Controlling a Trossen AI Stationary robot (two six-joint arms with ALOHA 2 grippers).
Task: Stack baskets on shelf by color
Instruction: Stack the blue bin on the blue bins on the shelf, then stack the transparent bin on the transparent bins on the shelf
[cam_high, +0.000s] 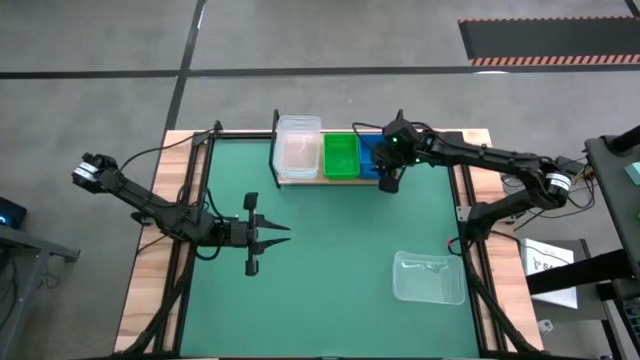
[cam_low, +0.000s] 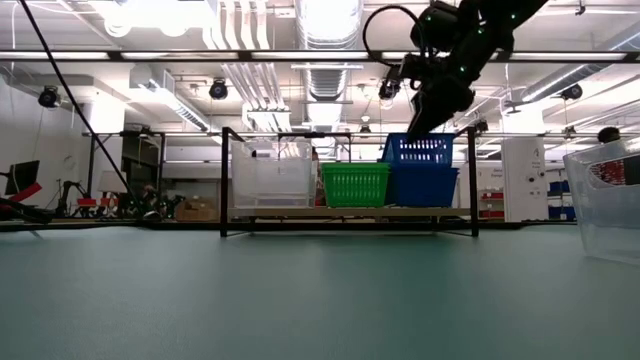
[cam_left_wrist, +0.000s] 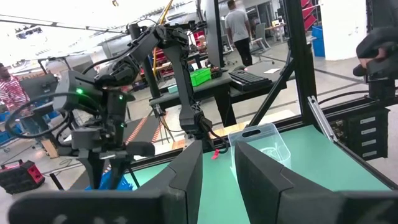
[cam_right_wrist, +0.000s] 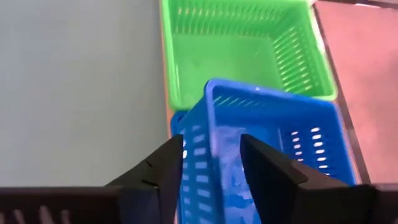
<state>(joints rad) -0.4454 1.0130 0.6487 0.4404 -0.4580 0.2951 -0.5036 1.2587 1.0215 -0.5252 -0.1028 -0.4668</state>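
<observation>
Right hand (cam_right_wrist: 211, 168) sits over the shelf's (cam_high: 300, 180) right end, fingers (cam_right_wrist: 163, 171) parted either side of the blue basket's (cam_right_wrist: 267, 149) near wall; whether pads touch plastic can't be told. From overhead the arm hides most of that blue basket (cam_high: 370, 150), leaving a sliver. In the low view it rides tilted atop a second blue basket (cam_low: 425, 186), w/ the hand (cam_low: 425, 110) just above it.

Green basket (cam_high: 341, 155) stands mid-shelf, clear baskets (cam_high: 298, 150) at the left end, their count hard to make out through translucent walls. One more clear basket (cam_high: 429, 277) sits alone on the green mat (cam_high: 330, 260), well apart from the shelf, cut off at the low view's right edge (cam_low: 605, 200).

Left hand (cam_high: 268, 235) waits over the mat's left side, fingers partly open, holding nothing.

Mat covers a wood-edged table (cam_high: 150, 290) on grey floor. Beyond: a workshop w/ ceiling ducts and strip lights (cam_low: 330, 40), benches, and a person (cam_left_wrist: 238, 31) standing far off, back turned.
</observation>
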